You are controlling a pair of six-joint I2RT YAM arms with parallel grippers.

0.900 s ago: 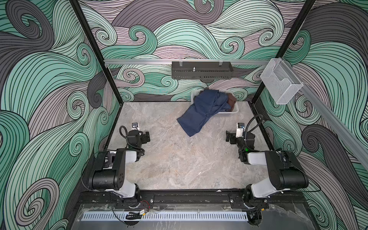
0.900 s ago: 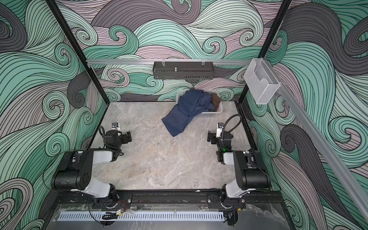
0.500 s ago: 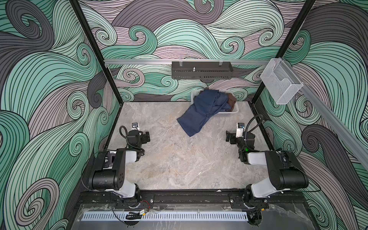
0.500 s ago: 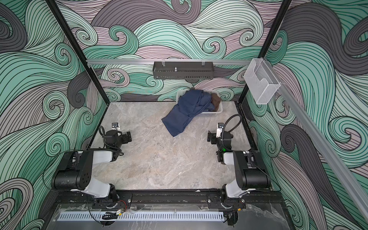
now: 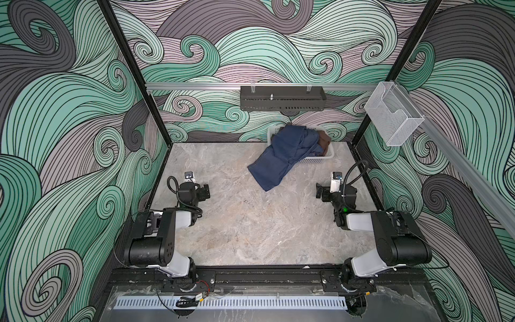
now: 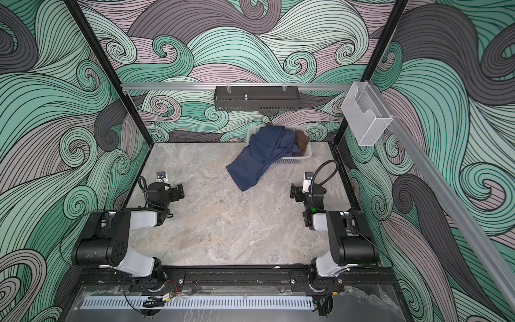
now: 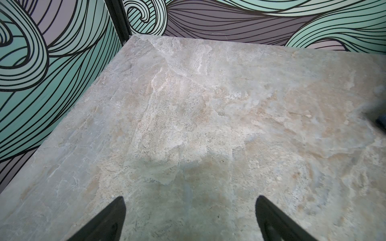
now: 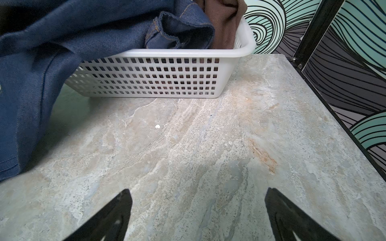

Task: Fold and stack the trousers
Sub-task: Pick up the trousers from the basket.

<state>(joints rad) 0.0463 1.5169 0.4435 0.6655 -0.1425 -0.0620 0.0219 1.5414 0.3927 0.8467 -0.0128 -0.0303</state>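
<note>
The trousers (image 5: pixel 278 159) (image 6: pixel 256 164) are dark blue denim, bunched in a white basket (image 5: pixel 320 160) at the back of the table. One end spills over the basket's front-left rim onto the marble. In the right wrist view the trousers (image 8: pixel 31 73) show tan stitching and hang over the basket (image 8: pixel 167 73). My left gripper (image 5: pixel 204 191) (image 7: pixel 189 200) sits low at the table's left, open, with only bare marble between its fingers. My right gripper (image 5: pixel 320 192) (image 8: pixel 197 192) is open and empty too, a short way in front of the basket.
A brown garment (image 5: pixel 324 142) (image 8: pixel 223 16) lies in the basket's right end beside the denim. A black perforated tray (image 5: pixel 282 99) hangs on the back rail and a clear bin (image 5: pixel 393 117) on the right rail. Patterned walls and black posts close in three sides.
</note>
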